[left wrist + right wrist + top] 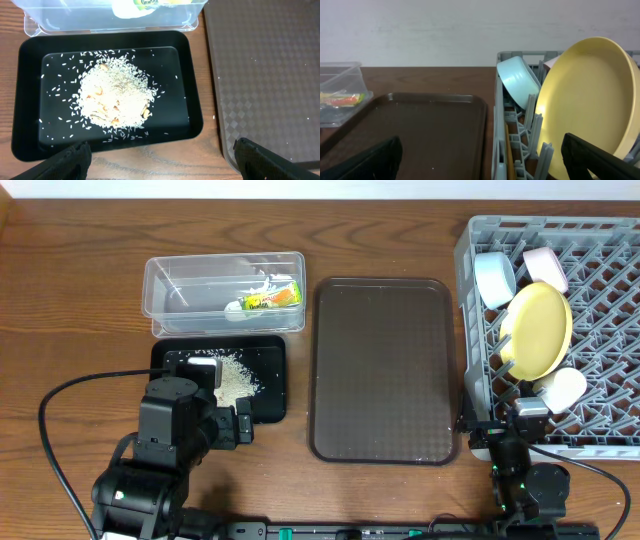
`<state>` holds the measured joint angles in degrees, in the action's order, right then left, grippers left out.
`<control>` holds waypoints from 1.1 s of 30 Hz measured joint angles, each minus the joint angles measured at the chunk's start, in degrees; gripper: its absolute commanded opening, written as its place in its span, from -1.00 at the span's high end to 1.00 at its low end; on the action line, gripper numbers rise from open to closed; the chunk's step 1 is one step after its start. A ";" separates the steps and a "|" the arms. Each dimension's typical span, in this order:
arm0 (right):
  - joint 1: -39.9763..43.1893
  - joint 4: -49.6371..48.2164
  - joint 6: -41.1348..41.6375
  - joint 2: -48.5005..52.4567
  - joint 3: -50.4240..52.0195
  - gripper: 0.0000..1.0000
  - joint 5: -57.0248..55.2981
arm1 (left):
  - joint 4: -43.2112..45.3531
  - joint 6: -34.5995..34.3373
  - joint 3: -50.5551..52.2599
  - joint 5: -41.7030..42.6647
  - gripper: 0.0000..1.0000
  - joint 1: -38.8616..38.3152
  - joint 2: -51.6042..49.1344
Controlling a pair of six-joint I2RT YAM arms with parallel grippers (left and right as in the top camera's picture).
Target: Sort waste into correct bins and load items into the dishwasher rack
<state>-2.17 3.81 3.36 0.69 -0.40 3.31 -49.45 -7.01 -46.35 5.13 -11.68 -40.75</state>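
Note:
The grey dishwasher rack stands at the right and holds the light blue bowl, light pink bowl, yellow plate and small white cup. A thin wooden chopstick lies along the rack's left wall. The clear tub holds the green-and-orange wrapper and the white scrap. The black tray holds the rice heap. My left gripper is open and empty over the black tray. My right gripper is open and empty at the rack's near-left corner.
The dark brown serving tray lies between the black tray and the rack, with a few stray grains on it. A black cable loops on the table left of my left arm. A white wall shows behind the table in the right wrist view.

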 measured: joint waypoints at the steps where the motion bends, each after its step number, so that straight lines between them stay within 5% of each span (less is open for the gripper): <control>1: 0.00 0.00 0.00 0.00 0.00 -0.98 0.00 | -0.02 0.00 0.00 0.02 -0.86 -0.02 0.00; 33: 0.00 0.00 -0.17 0.00 0.00 -0.98 -0.11 | -0.52 0.00 0.00 0.00 -0.86 -0.02 1.75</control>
<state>-2.17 3.81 3.18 0.69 -0.40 3.20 -49.98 -7.01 -46.35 5.13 -11.70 -39.00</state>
